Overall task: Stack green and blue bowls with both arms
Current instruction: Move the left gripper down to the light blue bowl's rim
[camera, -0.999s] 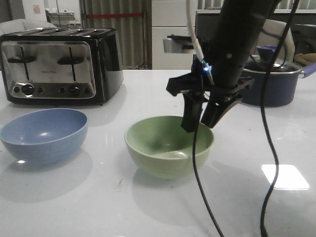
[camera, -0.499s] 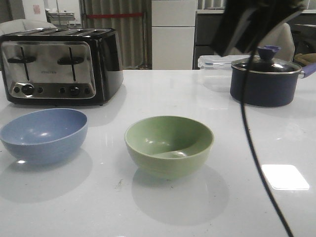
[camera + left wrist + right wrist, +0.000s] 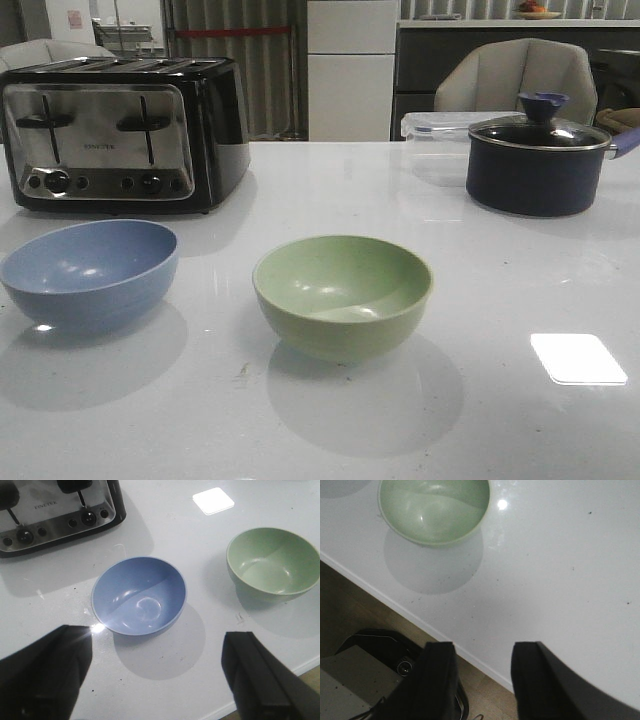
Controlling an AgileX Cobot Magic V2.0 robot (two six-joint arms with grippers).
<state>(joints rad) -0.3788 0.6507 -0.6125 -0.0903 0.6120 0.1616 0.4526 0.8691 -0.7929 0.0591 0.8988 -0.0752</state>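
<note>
The pale green bowl (image 3: 343, 292) sits upright in the middle of the white table, empty. The slate blue bowl (image 3: 90, 271) sits upright to its left, apart from it. Both show in the left wrist view, the blue bowl (image 3: 139, 595) and the green bowl (image 3: 273, 561). My left gripper (image 3: 157, 667) is open and empty, high above the table near the blue bowl. My right gripper (image 3: 482, 652) is open and empty, high over the table's front edge; the green bowl (image 3: 434, 509) shows beyond it. Neither arm shows in the front view.
A chrome toaster (image 3: 120, 130) stands at the back left. A dark navy lidded pot (image 3: 538, 160) and a clear plastic box (image 3: 432, 135) stand at the back right. The table's front edge (image 3: 410, 614) and the robot's base lie below the right gripper.
The right arm, which had its gripper at the green bowl's rim, has lifted up and back out of the front view. The bowls have not moved.
</note>
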